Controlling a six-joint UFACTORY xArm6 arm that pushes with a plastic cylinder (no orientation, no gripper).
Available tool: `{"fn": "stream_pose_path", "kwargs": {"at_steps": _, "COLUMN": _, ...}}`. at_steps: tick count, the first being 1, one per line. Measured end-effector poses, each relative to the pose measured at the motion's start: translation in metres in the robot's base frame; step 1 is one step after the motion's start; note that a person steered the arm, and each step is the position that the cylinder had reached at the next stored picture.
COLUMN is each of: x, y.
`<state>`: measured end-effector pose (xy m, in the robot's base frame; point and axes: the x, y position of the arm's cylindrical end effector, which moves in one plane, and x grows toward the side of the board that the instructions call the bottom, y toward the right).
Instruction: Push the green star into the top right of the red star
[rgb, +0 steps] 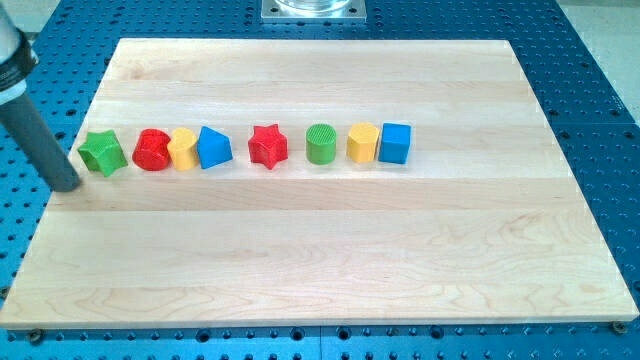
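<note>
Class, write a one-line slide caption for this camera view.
My tip sits just left of the green star, far left of the red star in a block row.

Only a short stretch of the arm shows, at the view's left edge. It is a straight, dark grey rod (38, 135) with a round section and a smooth, matt surface, lighter along one side where the light catches it. It keeps the same thickness all the way down and ends in my tip (68, 185), a blunt, flat-cut end of the same dark grey. At the upper corner of the view the rod runs into a wider, pale silver-grey collar (12, 55) with a dark band across it; most of that part is cut off by the picture's edge. No cables, screws or markings can be made out on any of it
</note>
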<state>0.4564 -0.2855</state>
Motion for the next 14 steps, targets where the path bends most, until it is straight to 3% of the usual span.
{"fn": "stream_pose_path", "kwargs": {"at_steps": 3, "x": -0.027, "y": 0.006}}
{"fn": "stream_pose_path", "kwargs": {"at_steps": 4, "x": 0.033, "y": -0.017}}
{"fn": "stream_pose_path", "kwargs": {"at_steps": 6, "x": -0.068, "y": 0.07}}
{"fn": "stream_pose_path", "kwargs": {"at_steps": 7, "x": -0.077, "y": 0.122}}
{"fn": "stream_pose_path", "kwargs": {"at_steps": 8, "x": -0.084, "y": 0.018}}
{"fn": "stream_pose_path", "kwargs": {"at_steps": 9, "x": -0.133, "y": 0.076}}
{"fn": "stream_pose_path", "kwargs": {"at_steps": 10, "x": -0.11, "y": 0.185}}
{"fn": "stream_pose_path", "kwargs": {"at_steps": 11, "x": -0.098, "y": 0.247}}
{"fn": "stream_pose_path", "kwargs": {"at_steps": 12, "x": -0.163, "y": 0.289}}
{"fn": "stream_pose_path", "kwargs": {"at_steps": 13, "x": -0.133, "y": 0.335}}
{"fn": "stream_pose_path", "kwargs": {"at_steps": 14, "x": -0.102, "y": 0.289}}
